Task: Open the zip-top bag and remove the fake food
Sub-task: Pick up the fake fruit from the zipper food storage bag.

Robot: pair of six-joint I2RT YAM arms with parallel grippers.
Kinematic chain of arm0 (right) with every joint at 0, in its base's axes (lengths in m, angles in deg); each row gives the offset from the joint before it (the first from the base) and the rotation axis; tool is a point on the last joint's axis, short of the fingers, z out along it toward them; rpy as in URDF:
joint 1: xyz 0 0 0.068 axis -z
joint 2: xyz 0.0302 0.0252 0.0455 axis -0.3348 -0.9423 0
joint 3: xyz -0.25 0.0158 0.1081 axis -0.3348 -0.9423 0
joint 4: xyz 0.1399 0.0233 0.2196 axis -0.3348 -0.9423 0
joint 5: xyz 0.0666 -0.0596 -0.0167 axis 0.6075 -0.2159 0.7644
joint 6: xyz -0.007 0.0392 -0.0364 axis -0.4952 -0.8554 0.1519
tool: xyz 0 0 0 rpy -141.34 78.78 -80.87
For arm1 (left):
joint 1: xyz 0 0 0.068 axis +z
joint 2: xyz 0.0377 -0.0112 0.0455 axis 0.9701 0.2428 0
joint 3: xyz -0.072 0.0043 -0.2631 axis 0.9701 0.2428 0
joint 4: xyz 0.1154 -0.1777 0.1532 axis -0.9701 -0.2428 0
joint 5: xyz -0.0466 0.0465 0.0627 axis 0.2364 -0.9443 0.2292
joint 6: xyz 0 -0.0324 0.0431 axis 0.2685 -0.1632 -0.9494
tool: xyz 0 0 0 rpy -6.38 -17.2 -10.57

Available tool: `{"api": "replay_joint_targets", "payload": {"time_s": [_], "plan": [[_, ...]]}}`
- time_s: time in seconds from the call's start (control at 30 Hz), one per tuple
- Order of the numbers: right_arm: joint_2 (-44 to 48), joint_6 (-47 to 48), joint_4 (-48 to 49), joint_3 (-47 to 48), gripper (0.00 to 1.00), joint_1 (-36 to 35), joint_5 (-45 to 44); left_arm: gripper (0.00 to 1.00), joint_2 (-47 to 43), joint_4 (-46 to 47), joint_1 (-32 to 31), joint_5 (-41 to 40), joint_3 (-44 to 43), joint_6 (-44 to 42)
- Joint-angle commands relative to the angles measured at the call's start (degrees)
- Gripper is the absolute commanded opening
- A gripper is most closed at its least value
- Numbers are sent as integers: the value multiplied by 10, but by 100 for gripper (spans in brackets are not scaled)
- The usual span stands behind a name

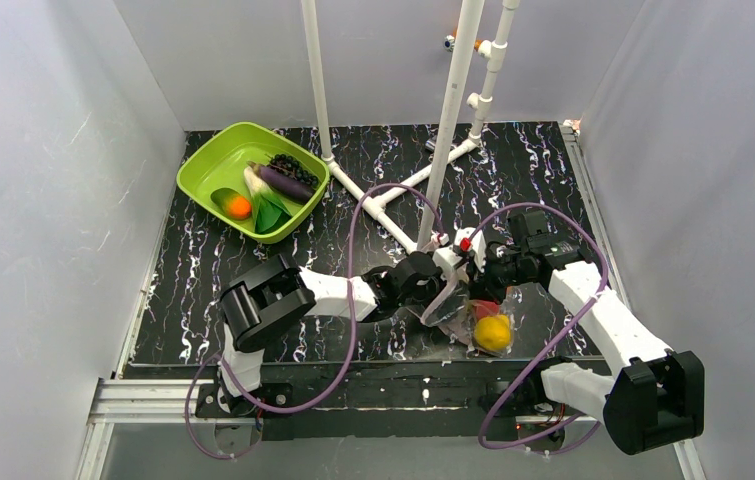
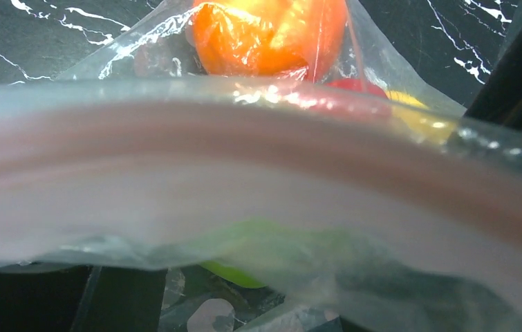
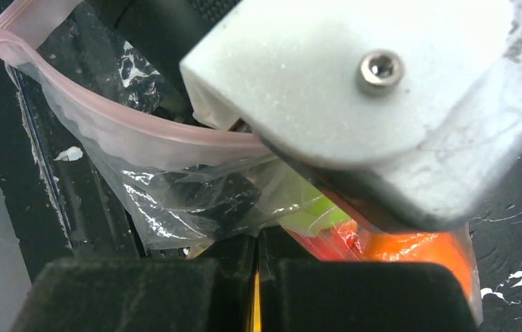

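Zip-top bag (image 1: 463, 312) w/ some fake food (image 1: 493, 332) in it is sitting nr table's (image 1: 533, 170) front edge, R of centre, btwn left end effector (image 1: 450, 262) & right end effector (image 1: 488, 268), while tray (image 1: 203, 165) w/ more pieces is lying back-left.

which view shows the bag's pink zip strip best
Right wrist: the pink zip strip curves in sharp focus along the zip-top bag. Left wrist shows it very close and blurred. Top external shows the strip only as a small pale pink band.
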Motion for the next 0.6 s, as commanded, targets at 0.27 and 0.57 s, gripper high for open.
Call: {"api": "replay_joint_targets", "payload": {"time_s": [0.27,0.57], "plan": [[18,-5,12,6,1,24,44,1,-151,-71,-6,-5,53,7],[15,-3,11,3,1,24,45,0,-228,-117,-5,-25,82,29]]}}
